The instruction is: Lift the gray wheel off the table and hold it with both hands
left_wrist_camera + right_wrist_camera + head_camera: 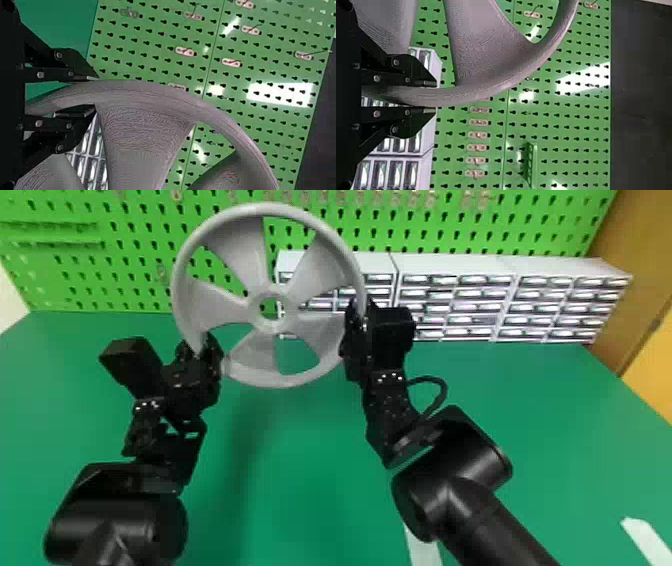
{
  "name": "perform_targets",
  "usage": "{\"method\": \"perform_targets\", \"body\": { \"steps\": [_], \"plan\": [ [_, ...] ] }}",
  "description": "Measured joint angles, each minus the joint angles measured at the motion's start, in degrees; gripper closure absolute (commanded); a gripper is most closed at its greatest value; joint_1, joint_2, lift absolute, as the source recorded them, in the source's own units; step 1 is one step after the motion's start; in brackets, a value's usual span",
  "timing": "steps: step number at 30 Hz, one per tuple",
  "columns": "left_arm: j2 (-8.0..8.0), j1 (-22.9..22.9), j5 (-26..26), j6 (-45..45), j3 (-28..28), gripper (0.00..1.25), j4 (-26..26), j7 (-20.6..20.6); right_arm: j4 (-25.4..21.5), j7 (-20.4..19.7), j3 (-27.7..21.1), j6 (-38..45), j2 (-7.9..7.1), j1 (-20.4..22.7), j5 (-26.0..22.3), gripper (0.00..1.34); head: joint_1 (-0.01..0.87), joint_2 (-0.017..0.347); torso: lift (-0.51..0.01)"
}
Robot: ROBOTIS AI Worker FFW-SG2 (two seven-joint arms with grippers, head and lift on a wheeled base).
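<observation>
From where I stand, the gray wheel [245, 250] is up off the green table [300, 490], upright in the upper middle of the head view, so the lift looks done. The left gripper [96, 92] has its fingers closed on the rim at the wheel's lower left, the right gripper [435, 97] likewise at its right; I'd say only steady holding is left.

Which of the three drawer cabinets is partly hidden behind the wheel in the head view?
The leftmost cabinet: the wheel crosses in front of it, while the middle cabinet and the rightmost cabinet both stand past the wheel's right edge.
</observation>
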Motion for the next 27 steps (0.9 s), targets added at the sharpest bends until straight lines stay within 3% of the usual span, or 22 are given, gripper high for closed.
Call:
{"method": "perform_targets", "body": {
  "steps": [27],
  "plan": [
    [0.01, -0.34, 0.59, -0.01, -0.08, 0.91, -0.06, -0.83, -0.01, -0.01, 0.09, 0.0, -0.09, -0.1, 0.0, 1.14, 0.711, 0.015, -0.098]
  ]
}}
